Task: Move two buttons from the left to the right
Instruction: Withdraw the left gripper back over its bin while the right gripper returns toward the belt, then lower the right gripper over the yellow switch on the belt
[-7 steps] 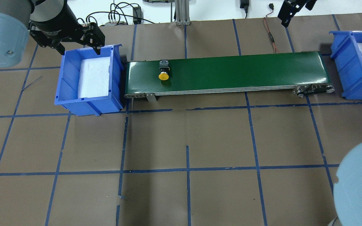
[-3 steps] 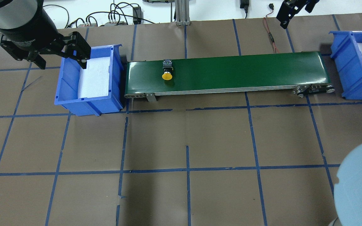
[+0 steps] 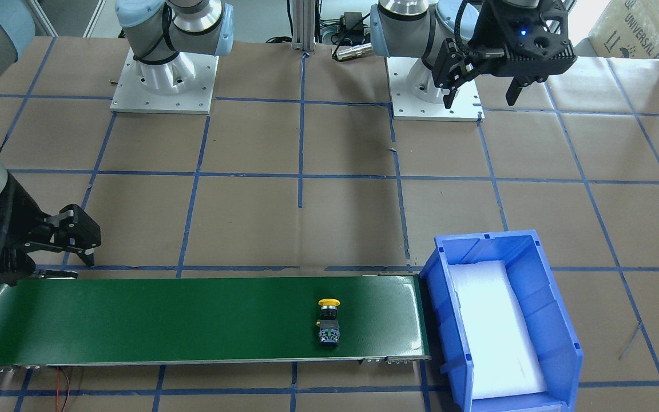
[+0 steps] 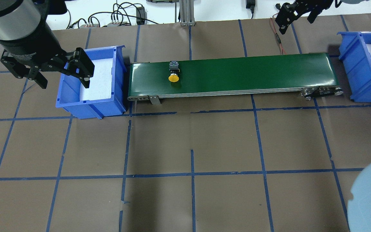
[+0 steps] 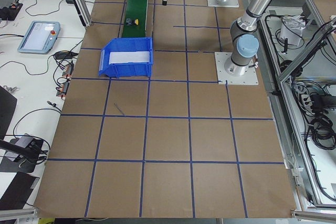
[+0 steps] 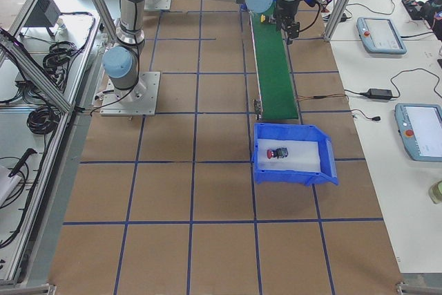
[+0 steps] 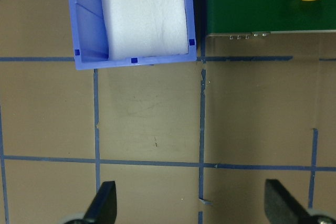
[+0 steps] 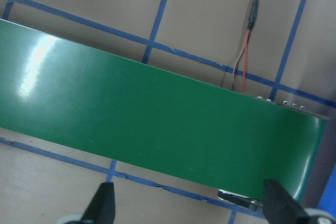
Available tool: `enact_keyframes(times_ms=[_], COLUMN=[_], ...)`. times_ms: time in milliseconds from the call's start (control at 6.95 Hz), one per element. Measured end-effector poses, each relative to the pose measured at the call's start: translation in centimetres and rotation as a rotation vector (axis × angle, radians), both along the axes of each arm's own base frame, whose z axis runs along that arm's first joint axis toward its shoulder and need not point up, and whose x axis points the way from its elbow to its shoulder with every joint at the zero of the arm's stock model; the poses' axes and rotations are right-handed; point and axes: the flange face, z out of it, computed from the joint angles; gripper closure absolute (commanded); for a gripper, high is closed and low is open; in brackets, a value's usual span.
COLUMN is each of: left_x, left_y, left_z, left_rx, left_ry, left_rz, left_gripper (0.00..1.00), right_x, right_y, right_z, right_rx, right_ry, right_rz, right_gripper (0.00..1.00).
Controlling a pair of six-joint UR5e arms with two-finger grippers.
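the left gripper (image 4: 64, 84) hangs high over the counter (image 4: 192, 145) near the left blue bin (image 4: 90, 103), fingers spread, nothing between them. past it, the yellow button (image 4: 174, 72) lies on the green belt (image 4: 253, 74) near its left end. the red button (image 6: 279, 152) lies in the right blue bin (image 6: 293, 174). the right gripper (image 4: 296, 24) hovers high over the belt's right end, fingers spread.

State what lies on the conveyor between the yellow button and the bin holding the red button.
Nothing: in the overhead view the green belt runs bare from the yellow button to the right blue bin holding the red button.
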Motion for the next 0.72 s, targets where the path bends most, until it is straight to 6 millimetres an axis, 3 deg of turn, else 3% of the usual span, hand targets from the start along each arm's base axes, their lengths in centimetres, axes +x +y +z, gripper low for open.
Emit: enact_keyframes(times_ms=[432, 719], left_x=[-0.1, -0.1], left_y=[-0.1, 0.0], left_z=[-0.5, -0.8], left_rx=[0.017, 0.024], left_ry=[-0.003, -0.002], left_rz=[0.013, 0.012], left_gripper=[0.00, 0.00], right_x=[2.5, 7.6], right_y=[1.3, 0.7], right_z=[-1.2, -3.5], right_rx=[-0.021, -0.042], right_ry=[-0.105, -0.140], right_rz=[-0.086, -0.159], right_gripper=[0.01, 0.01])
